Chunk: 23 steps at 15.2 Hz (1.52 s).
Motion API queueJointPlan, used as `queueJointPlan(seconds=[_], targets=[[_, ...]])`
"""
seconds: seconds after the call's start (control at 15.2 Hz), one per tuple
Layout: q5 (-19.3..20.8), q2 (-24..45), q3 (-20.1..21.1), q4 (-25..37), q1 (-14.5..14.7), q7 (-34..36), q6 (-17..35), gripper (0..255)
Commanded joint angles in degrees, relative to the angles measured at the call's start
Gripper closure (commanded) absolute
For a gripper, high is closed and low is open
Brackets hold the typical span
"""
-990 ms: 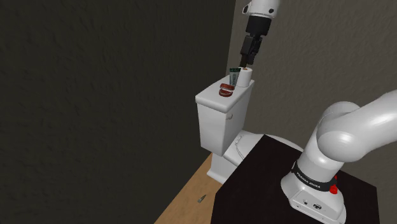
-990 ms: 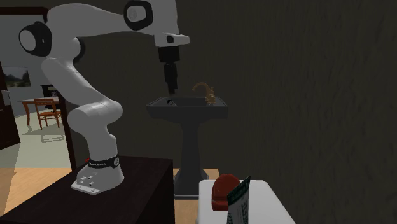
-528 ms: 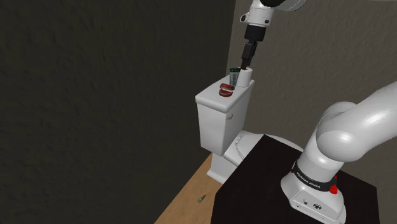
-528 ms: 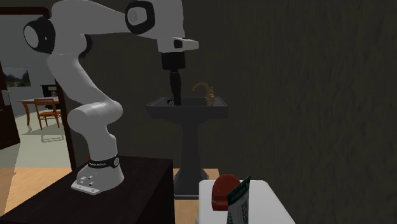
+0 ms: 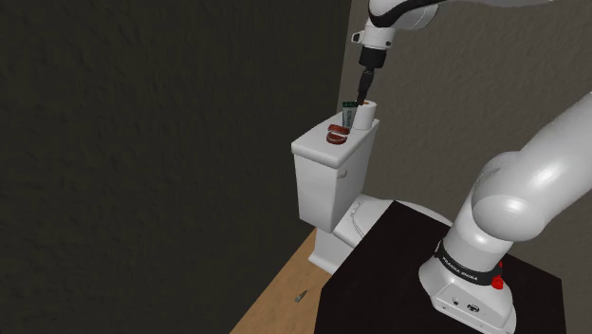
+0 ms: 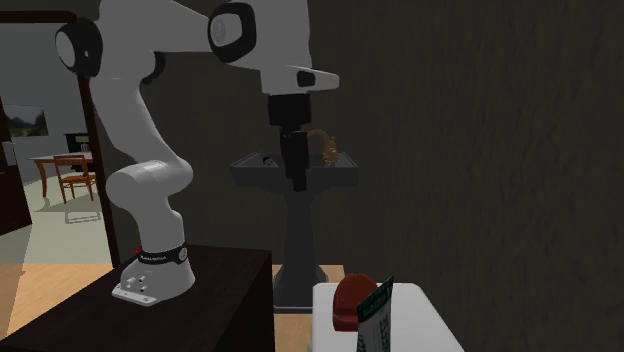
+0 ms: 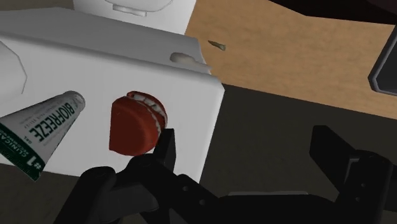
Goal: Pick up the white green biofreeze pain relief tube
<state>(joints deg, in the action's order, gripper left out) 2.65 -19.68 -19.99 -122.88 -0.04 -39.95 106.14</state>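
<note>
Fingers (image 7: 167,147) of the black gripper (image 5: 363,87) stand wide apart with nothing between them, above the white toilet tank (image 5: 323,159). On the tank's lid, the white and green Biofreeze tube (image 7: 41,130) stands cap-down just beside a white roll (image 5: 365,116). A red set of toy teeth (image 7: 135,123) sits between the tube and the nearer finger.

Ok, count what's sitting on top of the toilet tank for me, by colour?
White and green: 1, the Biofreeze tube
Red: 1, a rounded red object with a white toothed edge
Plain white: 1, a cylinder next to the tube
Total: 3 on the tank lid
</note>
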Motion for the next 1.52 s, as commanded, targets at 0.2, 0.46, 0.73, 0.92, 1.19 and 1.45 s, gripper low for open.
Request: queueJointPlan(seconds=[0.2, 0.46, 0.73, 0.92, 1.19, 1.45], targets=[[-2.00, 10.79, -4.26, 7.43, 0.13, -9.66, 3.44, 0], [-5.18, 19.70, -6.63, 14.70, -0.72, -17.41, 4.77, 0], [-9.25, 29.20, -7.66, 23.57, -2.86, -24.76, 4.86, 0], [-12.33, 36.59, -7.56, 31.49, -5.34, -29.61, 4.01, 0], [-14.00, 40.98, -6.99, 35.20, -7.04, -32.08, 4.62, 0], [-14.37, 41.50, -6.80, 32.81, -6.97, -32.40, 7.45, 0]])
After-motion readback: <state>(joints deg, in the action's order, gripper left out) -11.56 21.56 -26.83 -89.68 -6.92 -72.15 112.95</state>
